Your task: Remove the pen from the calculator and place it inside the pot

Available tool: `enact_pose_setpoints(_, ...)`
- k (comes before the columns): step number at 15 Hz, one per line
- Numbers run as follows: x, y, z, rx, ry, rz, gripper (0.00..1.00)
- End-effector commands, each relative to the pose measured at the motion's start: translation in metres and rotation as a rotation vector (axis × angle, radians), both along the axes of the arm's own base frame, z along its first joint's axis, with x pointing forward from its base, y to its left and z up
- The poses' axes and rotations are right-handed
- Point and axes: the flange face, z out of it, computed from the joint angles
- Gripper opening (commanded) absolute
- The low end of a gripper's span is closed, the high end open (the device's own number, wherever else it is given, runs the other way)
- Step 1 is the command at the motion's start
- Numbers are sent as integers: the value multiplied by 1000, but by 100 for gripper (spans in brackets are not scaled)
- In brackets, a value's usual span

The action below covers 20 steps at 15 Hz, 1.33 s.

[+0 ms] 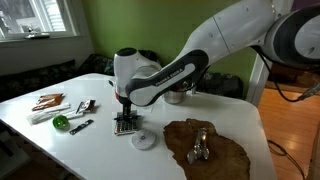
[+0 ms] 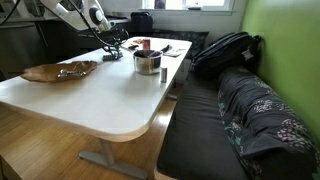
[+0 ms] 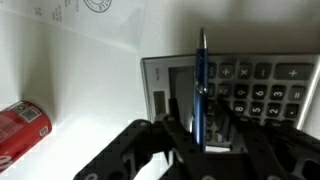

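Blue pen [image 3: 200, 70] lay crosswise on the calculator [image 3: 250, 90], over its display strip and left key columns, tip pointing away from the camera. Its near end was hidden behind the black gripper [image 3: 198, 120]. The jaws stood apart, one finger [image 3: 172, 125] on each side of the pen with a gap visible on both sides, not yet pinching. The calculator was cut off by the right edge of the wrist view, and its lower keys were covered by the gripper body. A red can [image 3: 20, 130] stood upright at the left, partly cropped. A printed sheet [image 3: 90, 8] was at the top, text too blurred to read.

In an exterior view the gripper [image 1: 124, 100] hung just above the calculator [image 1: 125, 124] on the white table [image 1: 100, 150], with the pen too small to make out there. A round white disc [image 1: 144, 140] sat just beside the calculator. A brown wooden slab [image 1: 225, 155] held a small metal item [image 1: 200, 146], unclear what.

In an exterior view the steel pot [image 2: 147, 63] stood upright on the table [image 2: 110, 100], near the gripper [image 2: 110, 46] but apart from it. The pot's inside was partly visible. The calculator was not discernible from that side.
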Motion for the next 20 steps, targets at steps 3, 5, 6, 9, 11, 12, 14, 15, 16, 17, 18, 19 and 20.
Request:
enact_pose_setpoints(3, 1, 1, -5, 28, -1, -5, 0)
enact_pose_setpoints(5, 2, 1, -3, 33, -3, -8, 3)
enact_pose_setpoints(6, 3, 1, 0, 37, -7, -11, 3)
enact_pose_setpoints(9, 8, 0, 21, 59, -63, -29, 3)
enact_pose_setpoints(11, 16, -4, 45, 91, -127, -59, 3)
enact_pose_setpoints(12, 20, -6, 56, 110, -162, -76, 3)
enact_pose_setpoints(14, 31, -19, 85, 115, -274, -133, 3)
enact_pose_setpoints(15, 36, -28, 98, 105, -327, -160, 3)
enact_pose_setpoints(16, 42, -40, 110, 82, -375, -187, 3)
enact_pose_setpoints(17, 47, -53, 121, 53, -420, -215, 3)
enact_pose_setpoints(18, 51, -66, 133, 17, -455, -253, 3)
enact_pose_setpoints(19, 54, -78, 144, -25, -482, -293, 3)
enact_pose_setpoints(20, 54, -90, 153, -70, -500, -330, 3)
